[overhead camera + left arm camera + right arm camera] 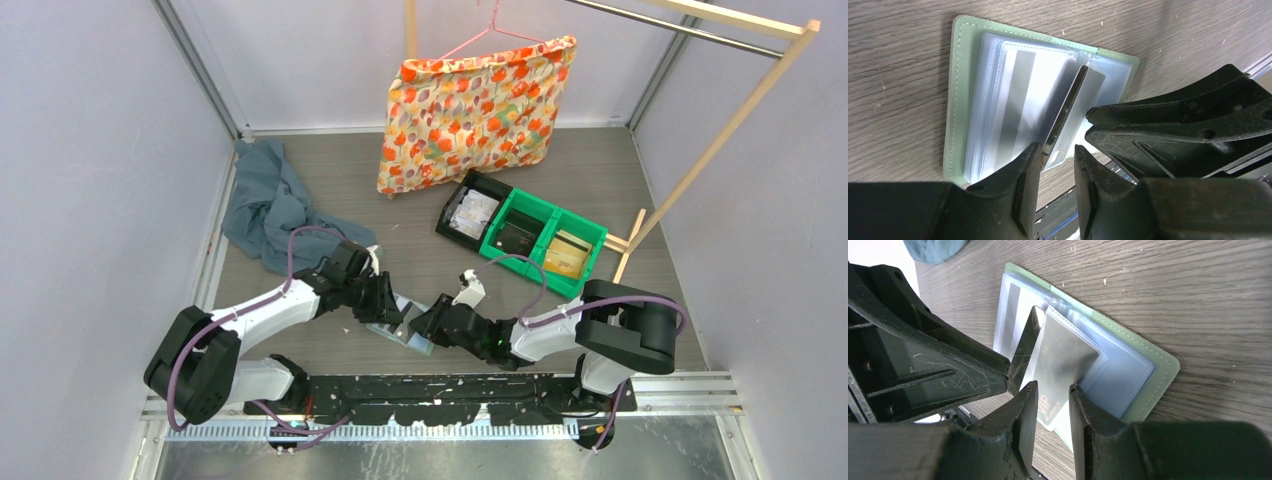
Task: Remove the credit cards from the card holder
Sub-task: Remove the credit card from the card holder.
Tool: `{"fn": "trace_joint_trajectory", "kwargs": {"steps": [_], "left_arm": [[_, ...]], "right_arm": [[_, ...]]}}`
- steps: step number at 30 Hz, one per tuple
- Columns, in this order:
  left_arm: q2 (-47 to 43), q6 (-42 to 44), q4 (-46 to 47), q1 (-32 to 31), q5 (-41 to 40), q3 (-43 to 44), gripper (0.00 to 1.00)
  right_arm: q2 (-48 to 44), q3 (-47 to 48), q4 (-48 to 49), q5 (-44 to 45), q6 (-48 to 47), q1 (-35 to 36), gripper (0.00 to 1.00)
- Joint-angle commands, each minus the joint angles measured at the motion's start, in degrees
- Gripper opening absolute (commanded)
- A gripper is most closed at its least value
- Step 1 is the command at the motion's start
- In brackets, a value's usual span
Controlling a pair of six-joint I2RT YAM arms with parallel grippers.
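Note:
The pale sage-green card holder (400, 336) lies open on the wood table between both arms; its rim shows in the left wrist view (955, 100) and the right wrist view (1158, 370). A whitish card with a grey stripe (1018, 100) sits in a clear pocket. A grey "VIP" card (1060, 360) sticks out of a pocket, tilted up, and is seen edge-on in the left wrist view (1070, 107). My left gripper (1057, 150) is narrowly open with that card's end at its left fingertip. My right gripper (1053, 387) is narrowly open, with the card just beyond its tips. The two grippers (385, 305) (425, 322) nearly touch.
A blue-grey cloth (265, 205) lies at the back left. A floral cloth (475, 110) hangs from a wooden rack (720, 130). Green and black bins (525, 235) with small items stand at the back right. The black base rail (450, 385) runs just below the holder.

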Motion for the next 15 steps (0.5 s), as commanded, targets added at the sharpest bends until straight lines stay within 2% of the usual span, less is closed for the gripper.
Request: {"fn": "trace_joint_trajectory", "kwargs": {"steps": [1,5,9,12,15], "left_arm": [[-0.3,-0.4,3.9,-0.3,1.4,-0.8,0.31],[-0.7,-0.5,4.3,-0.2,1.2,-1.4,0.31],[-1.5,-1.0,6.2,-0.2,1.2,-3.0,0.39],[-2.2,-1.3,8.7,-0.2,1.8,-4.6,0.39],[-2.8,-1.5,11.9,-0.2,2.9,-6.2,0.37]], "right_arm": [[-0.2,-1.8,-1.4,0.8,-1.5,-0.1,0.35],[-0.2,-2.2,0.1,-1.4,-3.7,-1.0,0.36],[0.0,-3.7,3.7,-9.0,-7.7,-4.7,0.36],[1.1,-2.2,2.9,-15.4,-12.1,-6.7,0.37],[2.1,-0.9,1.4,-17.8,-13.8,-7.1,0.37]]}}
